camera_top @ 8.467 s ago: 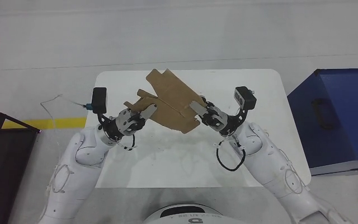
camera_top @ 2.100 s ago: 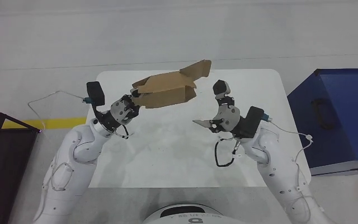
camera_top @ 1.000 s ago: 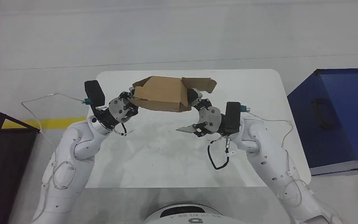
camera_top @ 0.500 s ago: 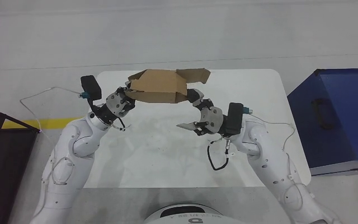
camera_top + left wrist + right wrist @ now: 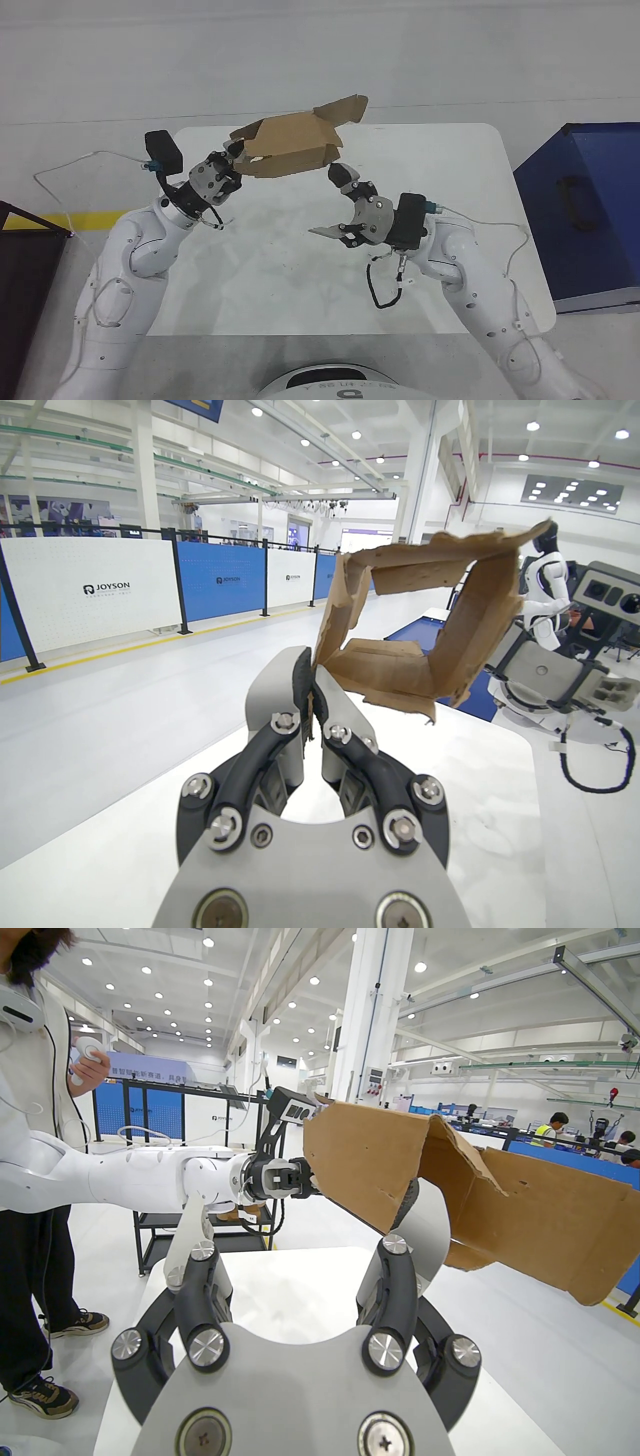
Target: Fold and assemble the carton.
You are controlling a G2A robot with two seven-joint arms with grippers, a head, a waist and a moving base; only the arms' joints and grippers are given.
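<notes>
While the left gripper (image 5: 311,672) is pinching one torn corner of the carton (image 5: 290,150) between fingers (image 5: 277,690) pressed tight together on the cardboard, the carton is hanging in the air above the far edge of the table (image 5: 450,200), touching no part of it. The carton is sitting half opened: four brown panels are forming a skewed tube with its open end facing the left wrist camera, and a loose flap is sticking out past the table's far edge. The left gripper is hovering over the table's far-left corner.

The right gripper (image 5: 330,203) is standing over the table's middle with its two fingers spread wide, holding nothing. One finger (image 5: 422,1208) is pointing up at the carton's lower edge. Its tip is showing in front of the cardboard in the right wrist view, and whether it is touching cannot be told. The other finger (image 5: 187,1233) is pointing away, clear of the carton, over the bare table.
</notes>
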